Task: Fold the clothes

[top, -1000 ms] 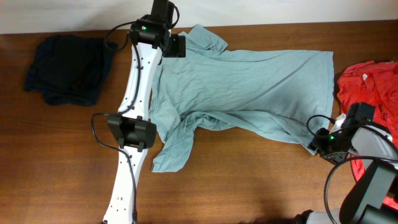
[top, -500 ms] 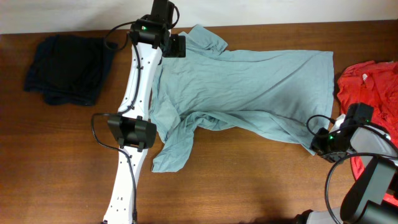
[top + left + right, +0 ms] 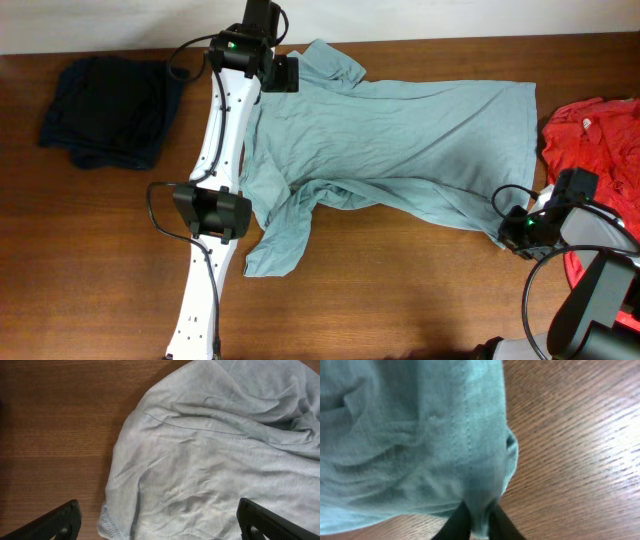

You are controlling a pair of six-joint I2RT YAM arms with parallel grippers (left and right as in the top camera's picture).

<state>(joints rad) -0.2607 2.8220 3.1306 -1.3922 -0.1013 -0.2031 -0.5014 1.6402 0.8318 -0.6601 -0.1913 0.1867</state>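
A pale grey-teal T-shirt (image 3: 400,140) lies spread and rumpled across the table's middle, one sleeve hanging toward the front. My left gripper (image 3: 288,73) hovers wide open over the far shoulder, its fingertips (image 3: 60,520) either side of the shirt's left edge. At the shirt's near right corner my right gripper (image 3: 512,232) is shut on a pinch of the hem (image 3: 480,505), black fingers (image 3: 457,525) squeezing the cloth between them. A dark navy garment (image 3: 105,110) lies bunched at far left. A red shirt (image 3: 600,140) is heaped at the right edge.
The brown wooden table (image 3: 400,300) shows bare wood along the front. The left arm's white links (image 3: 215,200) stretch from the front edge up the shirt's left side. A black cable (image 3: 505,195) loops beside the right wrist.
My right gripper has closed onto the shirt's corner hem and edged slightly toward the front. The left arm has stayed still and open.
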